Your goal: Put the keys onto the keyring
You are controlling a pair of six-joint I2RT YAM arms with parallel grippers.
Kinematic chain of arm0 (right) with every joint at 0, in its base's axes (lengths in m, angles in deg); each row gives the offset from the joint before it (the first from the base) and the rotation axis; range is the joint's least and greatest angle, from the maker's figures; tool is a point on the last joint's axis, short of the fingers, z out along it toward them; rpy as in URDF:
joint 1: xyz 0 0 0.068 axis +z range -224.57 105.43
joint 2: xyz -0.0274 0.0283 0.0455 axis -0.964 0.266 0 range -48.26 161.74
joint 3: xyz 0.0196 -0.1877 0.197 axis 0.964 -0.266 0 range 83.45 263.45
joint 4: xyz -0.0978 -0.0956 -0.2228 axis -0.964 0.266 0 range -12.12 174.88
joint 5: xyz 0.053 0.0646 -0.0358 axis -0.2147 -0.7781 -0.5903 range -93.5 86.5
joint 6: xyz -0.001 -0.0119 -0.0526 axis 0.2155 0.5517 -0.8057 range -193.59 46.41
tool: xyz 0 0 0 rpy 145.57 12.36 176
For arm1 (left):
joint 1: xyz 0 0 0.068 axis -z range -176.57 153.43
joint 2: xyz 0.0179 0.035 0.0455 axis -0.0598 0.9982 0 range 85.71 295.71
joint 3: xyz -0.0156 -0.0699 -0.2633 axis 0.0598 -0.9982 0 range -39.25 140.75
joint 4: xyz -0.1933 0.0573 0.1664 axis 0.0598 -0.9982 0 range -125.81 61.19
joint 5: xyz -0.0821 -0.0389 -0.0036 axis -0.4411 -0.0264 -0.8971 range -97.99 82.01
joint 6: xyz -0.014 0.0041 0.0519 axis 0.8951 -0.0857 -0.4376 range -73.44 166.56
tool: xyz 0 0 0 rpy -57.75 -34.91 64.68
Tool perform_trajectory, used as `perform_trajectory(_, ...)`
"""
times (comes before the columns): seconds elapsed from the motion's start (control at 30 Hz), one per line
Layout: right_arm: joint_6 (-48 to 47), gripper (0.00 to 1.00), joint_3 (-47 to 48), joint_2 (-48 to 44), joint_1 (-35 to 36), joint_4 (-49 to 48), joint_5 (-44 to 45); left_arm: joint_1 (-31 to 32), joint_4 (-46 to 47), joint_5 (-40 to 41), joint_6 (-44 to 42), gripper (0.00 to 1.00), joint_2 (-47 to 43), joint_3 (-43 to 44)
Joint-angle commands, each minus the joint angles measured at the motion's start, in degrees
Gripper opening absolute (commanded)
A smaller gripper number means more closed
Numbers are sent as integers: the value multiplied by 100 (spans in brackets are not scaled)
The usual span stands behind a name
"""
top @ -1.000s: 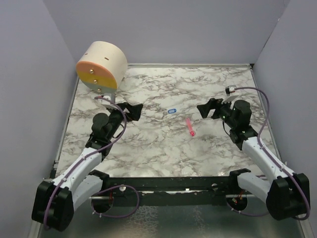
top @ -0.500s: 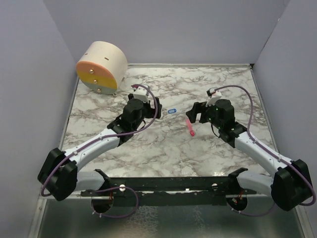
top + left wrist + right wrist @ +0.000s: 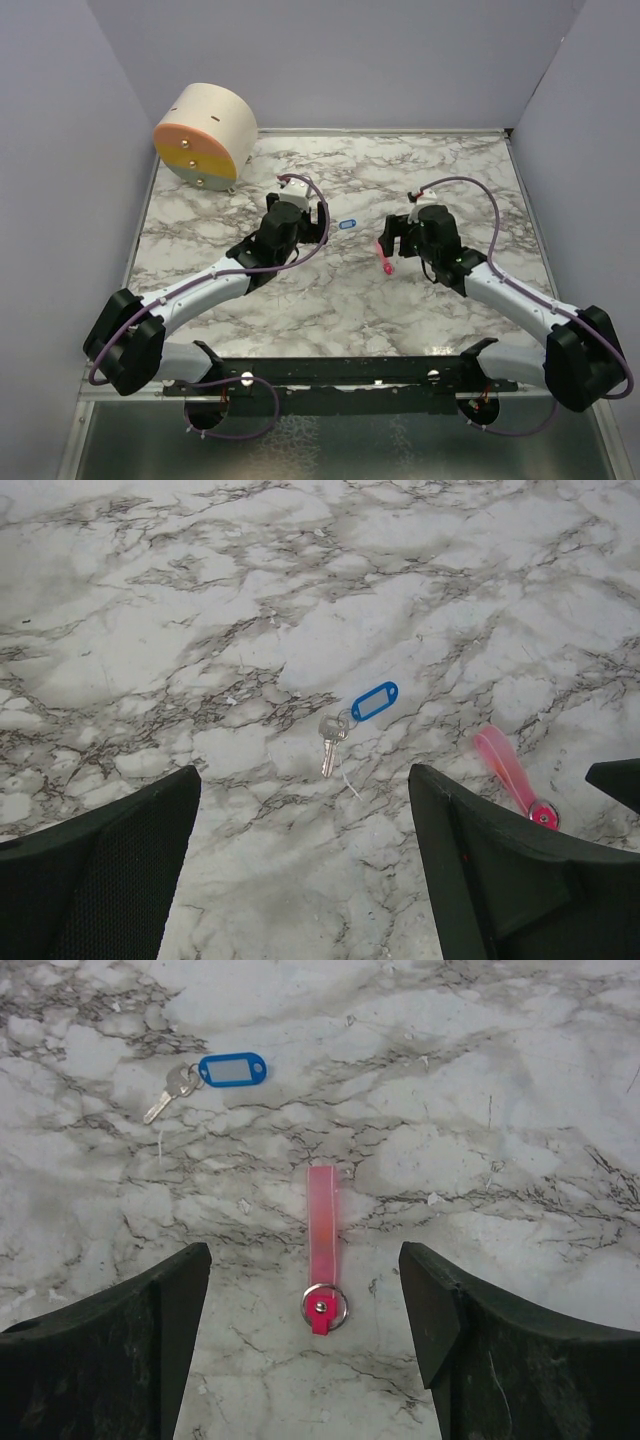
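Note:
A small silver key [image 3: 331, 746] lies on the marble, joined by a tiny ring to a blue tag [image 3: 374, 700] with a white centre; both also show in the right wrist view, key [image 3: 172, 1088] and tag [image 3: 232, 1068]. A pink-red strap [image 3: 322, 1220] lies nearby with a metal ring [image 3: 325, 1308] riveted at its near end. My left gripper [image 3: 320, 222] is open and empty, just left of the blue tag [image 3: 347, 224]. My right gripper [image 3: 389, 238] is open and empty, hovering over the pink strap [image 3: 385, 258], its fingers either side of the ring end.
A large cream cylinder with an orange face [image 3: 205, 135] lies on its side at the far left corner. Grey walls enclose the marble table [image 3: 450, 160] on the left, back and right. A black rail [image 3: 340, 370] runs along the near edge.
Both arms have reached in toward the middle. The left gripper moved right to beside the blue tag. The right gripper moved left and came over the pink strap. The objects have not moved.

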Motion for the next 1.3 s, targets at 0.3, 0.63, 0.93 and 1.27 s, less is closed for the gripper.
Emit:
perform_trajectory(0.3,51,70,304,1055,132,188,358,34,78,216,-97,87,-46,93)
perform_trajectory(0.63,36,65,640,1850,239,58,405,34,88,276,-150,87,13,89)
perform_trajectory(0.93,52,56,890,2464,283,-62,567,34,180,275,-201,87,81,59)
perform_trajectory(1.27,17,29,1227,2933,319,-33,639,34,207,299,-268,87,240,115)
